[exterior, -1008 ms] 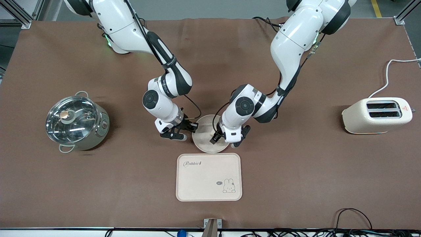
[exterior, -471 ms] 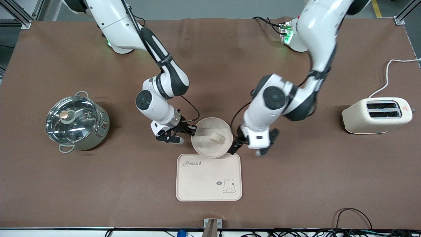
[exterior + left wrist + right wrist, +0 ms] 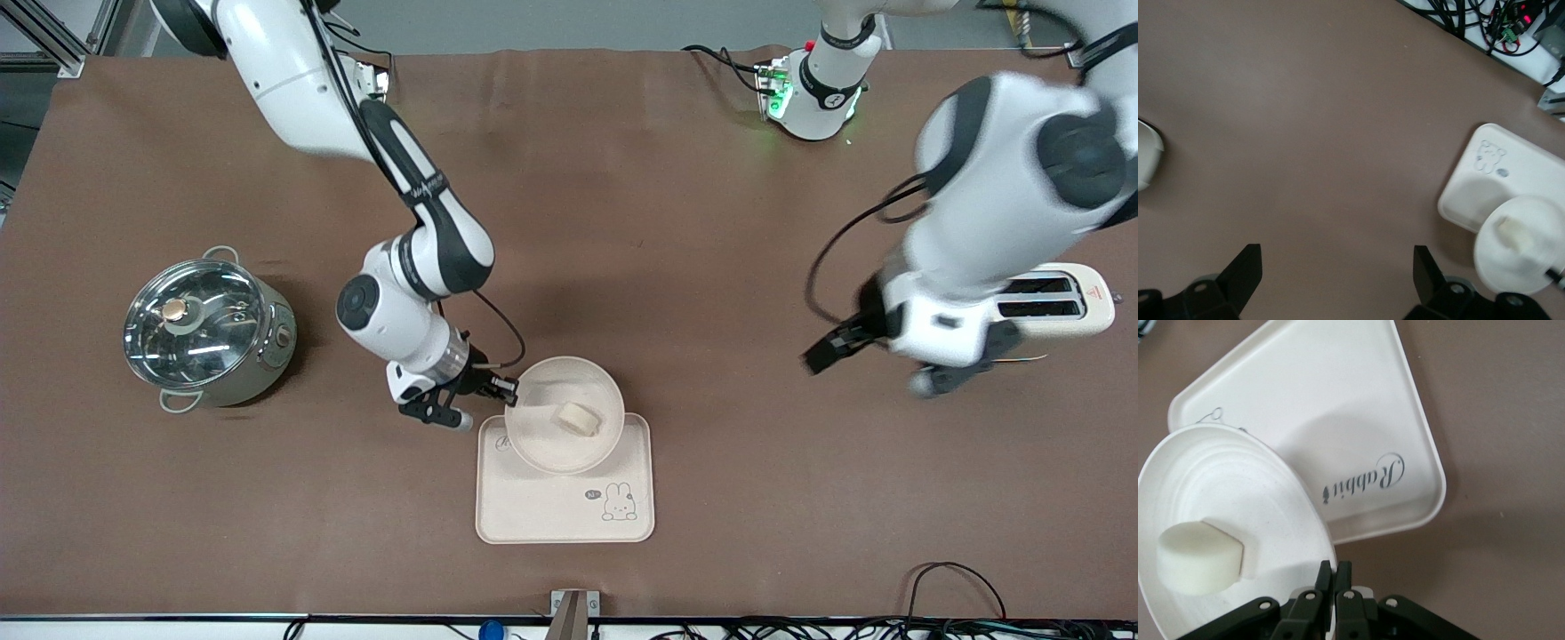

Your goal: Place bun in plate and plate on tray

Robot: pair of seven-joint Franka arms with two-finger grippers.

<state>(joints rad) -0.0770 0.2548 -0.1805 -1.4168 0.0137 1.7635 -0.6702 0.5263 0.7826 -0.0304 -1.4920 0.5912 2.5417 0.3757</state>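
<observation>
The round cream plate (image 3: 540, 433) holds the bun (image 3: 578, 418), a thick white puck. My right gripper (image 3: 503, 388) is shut on the plate's rim and holds it over the edge of the Rabbit tray (image 3: 533, 508) that is farther from the front camera. In the right wrist view the fingers (image 3: 1333, 570) pinch the plate (image 3: 1225, 487), with the bun (image 3: 1198, 557) in it and the tray (image 3: 1338, 413) below. My left gripper (image 3: 876, 369) is open and empty, raised over the table beside the toaster. Its wrist view (image 3: 1337, 273) shows the tray (image 3: 1525, 177), plate (image 3: 1538, 267) and bun (image 3: 1511, 230) far off.
A steel pot with a glass lid (image 3: 209, 329) stands toward the right arm's end. A cream toaster (image 3: 1067, 302) with a white cord stands toward the left arm's end, partly hidden by the left arm. Cables lie along the table's front edge.
My right gripper has carried the plate with the bun toward the front camera, over the tray's edge. The left arm has let go of the bun and swung up and away toward the toaster.
</observation>
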